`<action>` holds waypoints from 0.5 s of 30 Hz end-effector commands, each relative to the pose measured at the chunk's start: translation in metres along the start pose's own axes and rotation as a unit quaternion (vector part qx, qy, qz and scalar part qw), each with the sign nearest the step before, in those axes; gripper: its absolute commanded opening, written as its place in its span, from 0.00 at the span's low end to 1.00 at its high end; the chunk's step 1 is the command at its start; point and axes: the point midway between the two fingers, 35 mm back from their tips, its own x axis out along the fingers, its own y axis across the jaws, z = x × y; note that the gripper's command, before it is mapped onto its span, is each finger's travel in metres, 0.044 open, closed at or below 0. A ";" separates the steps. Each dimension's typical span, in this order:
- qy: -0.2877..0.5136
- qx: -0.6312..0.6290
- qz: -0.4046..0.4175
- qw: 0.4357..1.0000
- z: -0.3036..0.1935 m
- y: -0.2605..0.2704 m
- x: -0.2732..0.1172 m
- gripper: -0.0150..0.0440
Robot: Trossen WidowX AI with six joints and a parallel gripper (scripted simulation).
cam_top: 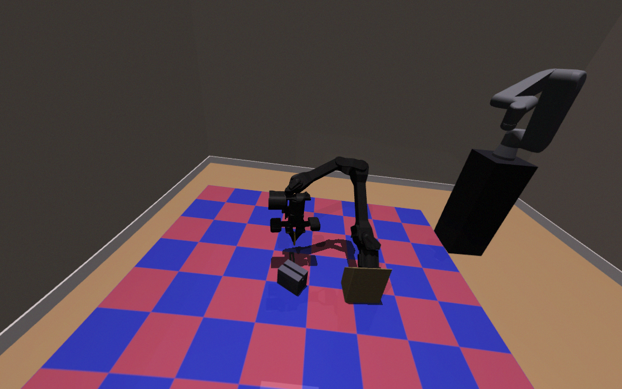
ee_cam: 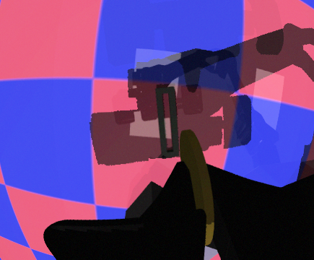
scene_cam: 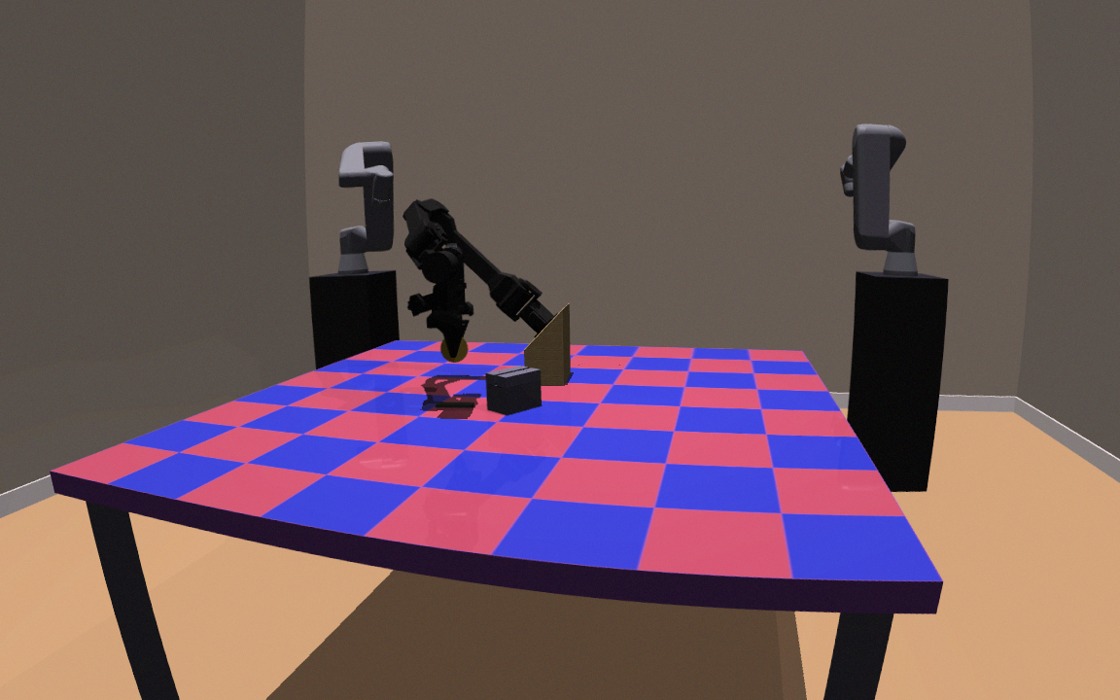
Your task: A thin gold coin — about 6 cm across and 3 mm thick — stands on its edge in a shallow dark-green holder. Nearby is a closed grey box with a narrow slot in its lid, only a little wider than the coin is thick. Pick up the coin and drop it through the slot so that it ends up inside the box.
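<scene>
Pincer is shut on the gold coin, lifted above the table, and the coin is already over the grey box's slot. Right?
Not quite. The pincer holds the gold coin aloft, but beside the grey box, not over its slot; the exterior view shows it.

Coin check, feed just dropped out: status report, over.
Jaws shut on coin, lifted above empty holder. Grey box beside it, slot unobstructed. Nothing in the way.

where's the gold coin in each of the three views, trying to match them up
Top: the coin is a thin sliver at the gripper tip, above the checkered table, beyond the grey box.
Exterior: a small gold disc under the fingers, left of the box.
Wrist: edge-on, lower middle, pinched between the black fingers, the empty holder below.
Shared landmark: the gripper, shut on the coin.
</scene>
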 end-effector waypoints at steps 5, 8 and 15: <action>-0.002 -0.104 0.002 0.995 0.004 0.002 -0.003 0.25; -0.002 -0.153 0.002 0.988 0.006 0.003 -0.003 0.25; -0.002 -0.265 0.002 0.964 0.008 0.005 -0.003 0.25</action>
